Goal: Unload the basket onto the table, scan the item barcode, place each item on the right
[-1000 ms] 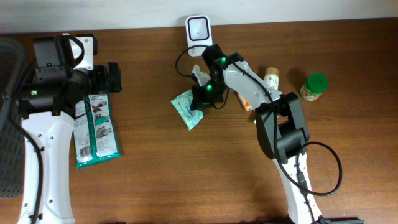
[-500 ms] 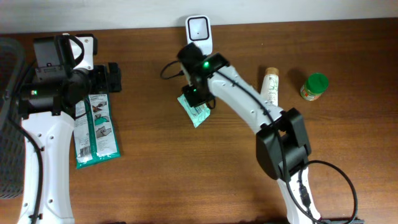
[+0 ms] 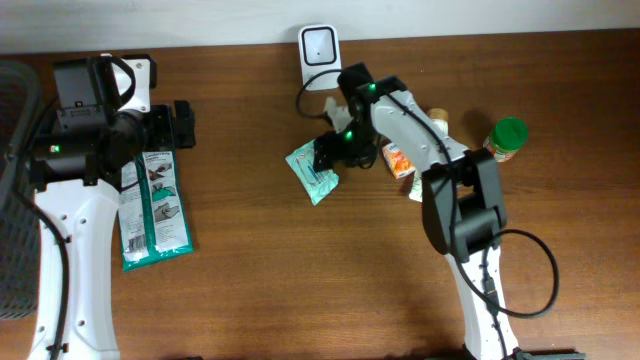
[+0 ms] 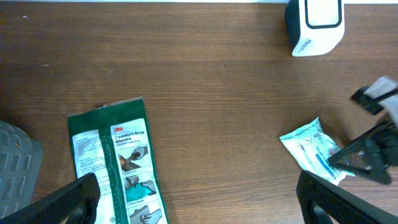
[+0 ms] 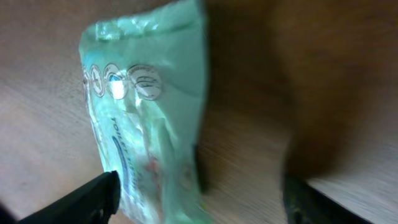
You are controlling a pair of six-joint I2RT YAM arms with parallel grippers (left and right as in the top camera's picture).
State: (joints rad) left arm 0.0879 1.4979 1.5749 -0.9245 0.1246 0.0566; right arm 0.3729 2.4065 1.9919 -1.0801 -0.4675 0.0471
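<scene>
The right arm stretches up the table and bends left at the wrist. The right gripper sits low, just over the teal packet, jaws spread wide and clamping nothing. The packet lies flat on the wood, near the white barcode scanner. The left arm runs along the left side, and the left gripper is fully spread and empty, beside the 3M glove pack.

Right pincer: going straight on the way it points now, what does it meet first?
The teal pouch on the table, directly ahead of the open right pincer. The gap to it is hard to judge.
</scene>
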